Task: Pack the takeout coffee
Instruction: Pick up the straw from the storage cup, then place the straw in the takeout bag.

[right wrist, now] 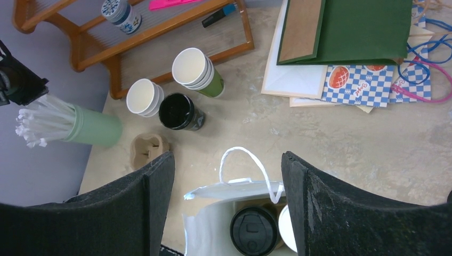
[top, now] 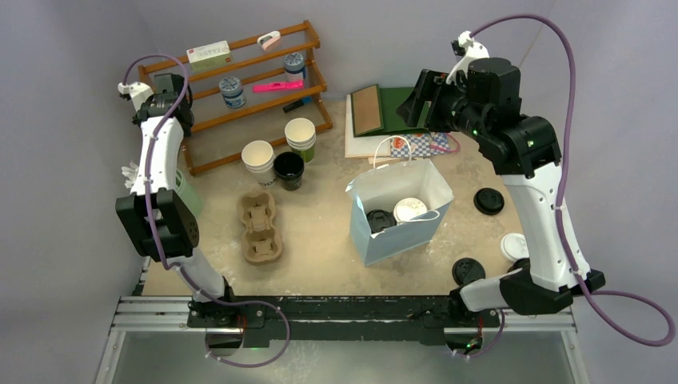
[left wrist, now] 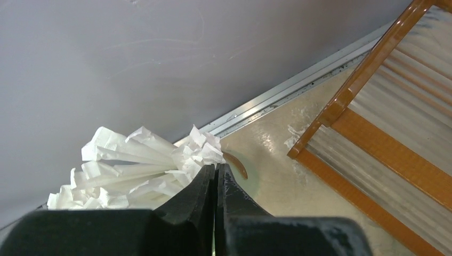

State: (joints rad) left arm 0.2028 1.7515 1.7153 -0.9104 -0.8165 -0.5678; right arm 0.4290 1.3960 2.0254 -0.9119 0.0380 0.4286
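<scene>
A white paper bag (top: 364, 240) stands open at mid-table. Inside it sit the takeout coffee cups, one with a black lid (top: 380, 220) (right wrist: 253, 229) and one with a white lid (top: 410, 210) (right wrist: 286, 230). My right gripper (top: 413, 100) (right wrist: 228, 160) hangs high above the bag's far edge, open and empty. My left gripper (left wrist: 216, 166) is at the far left by the wall, shut. Its tips touch the ends of paper-wrapped straws (left wrist: 138, 165) (top: 128, 172) that stick out of a green holder (right wrist: 93, 127). No straw shows between the jaws.
A brown pulp carrier (top: 260, 228) lies left of the bag. Stacked lidless cups (top: 301, 136) (top: 258, 158) and a black open cup (top: 289, 170) stand before the wooden rack (top: 240, 88). Loose lids (top: 488, 200) (top: 468, 270) (top: 514, 246) lie right of the bag. Flat paper bags (top: 392, 120) lie behind.
</scene>
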